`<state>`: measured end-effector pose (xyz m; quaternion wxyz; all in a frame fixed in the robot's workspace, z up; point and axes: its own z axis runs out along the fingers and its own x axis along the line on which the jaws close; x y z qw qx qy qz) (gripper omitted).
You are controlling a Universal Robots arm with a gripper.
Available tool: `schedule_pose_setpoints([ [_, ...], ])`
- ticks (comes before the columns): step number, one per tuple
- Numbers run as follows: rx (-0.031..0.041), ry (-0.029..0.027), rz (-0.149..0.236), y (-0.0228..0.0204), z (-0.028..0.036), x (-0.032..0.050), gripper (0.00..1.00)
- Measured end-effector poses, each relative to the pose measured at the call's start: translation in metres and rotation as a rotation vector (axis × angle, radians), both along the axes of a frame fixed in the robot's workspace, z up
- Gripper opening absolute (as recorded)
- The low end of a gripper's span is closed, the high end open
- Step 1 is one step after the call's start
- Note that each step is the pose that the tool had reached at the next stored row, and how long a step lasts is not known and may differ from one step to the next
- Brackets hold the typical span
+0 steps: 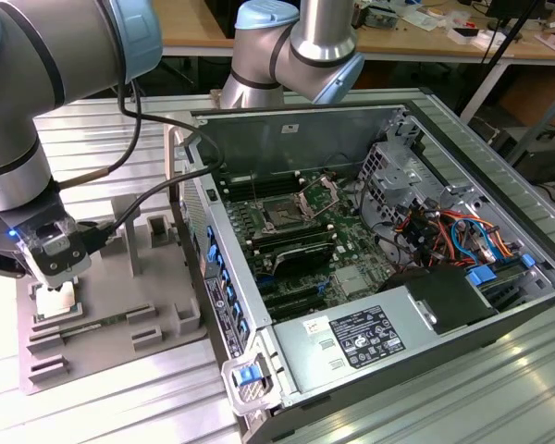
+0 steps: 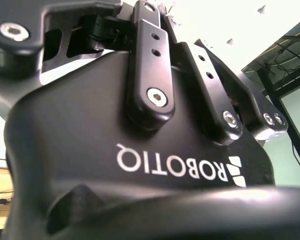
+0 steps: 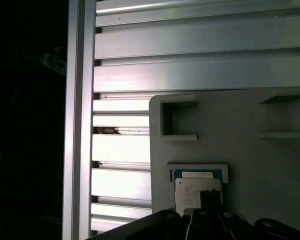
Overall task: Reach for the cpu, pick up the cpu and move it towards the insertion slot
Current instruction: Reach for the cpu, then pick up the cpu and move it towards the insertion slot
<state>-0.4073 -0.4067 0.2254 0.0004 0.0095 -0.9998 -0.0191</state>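
Note:
The cpu (image 1: 57, 302), a small pale square chip, lies in a holder at the left edge of the grey tray (image 1: 120, 319) on the exterior view's left. My gripper (image 1: 55, 283) hangs directly over it, very close to its top. In the first wrist view the cpu (image 3: 192, 191) sits in a raised grey frame, and a dark part of the gripper (image 3: 208, 201) overlaps its edge. The insertion slot (image 1: 285, 215), a dark square socket with its shiny metal frame raised, is on the green board inside the open computer case, well to the exterior view's right of the gripper.
The open computer case (image 1: 388, 120) has tall metal walls, with a drive cage and coloured cables (image 1: 444, 231) on the exterior view's right. A power supply (image 1: 351, 338) fills its near end. Upright grey posts (image 1: 157, 231) rise from the tray. A ribbed aluminium table (image 3: 190, 45) lies underneath.

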Motion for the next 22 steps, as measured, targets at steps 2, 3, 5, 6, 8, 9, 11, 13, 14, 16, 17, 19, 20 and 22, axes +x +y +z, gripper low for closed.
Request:
schedule_pose_setpoints([
  [2,0.0000,0.0001,0.000,0.0000,-0.0008,-0.0006,0.11],
  [3,0.0000,0.0000,0.000,0.0000,-0.0012,-0.0007,0.11],
  [5,0.0000,0.0001,0.000,0.0000,-0.0017,-0.0010,0.11],
  [6,-0.0001,0.0001,0.000,0.0000,-0.0020,-0.0012,0.11],
  [8,0.0000,0.0001,0.000,-0.0001,-0.0025,-0.0013,0.11],
  [9,-0.0001,0.0001,0.000,-0.0001,-0.0027,-0.0014,0.11],
  [11,0.0000,0.0001,0.000,0.0000,-0.0033,-0.0015,0.11],
  [13,0.0000,0.0001,0.000,0.0000,-0.0040,-0.0016,0.11],
  [14,0.0000,0.0000,0.000,0.0000,-0.0043,-0.0017,0.11],
  [16,-0.0001,0.0001,0.000,0.0000,-0.0046,-0.0018,0.11],
  [17,-0.0001,0.0001,0.000,0.0000,-0.0046,-0.0018,0.11],
  [19,0.0000,0.0000,0.000,0.0000,-0.0047,-0.0018,0.11],
  [20,0.0000,0.0001,0.000,0.0000,-0.0048,-0.0018,0.11],
  [22,0.0000,0.0000,0.000,0.0000,-0.0048,-0.0018,0.11],
])
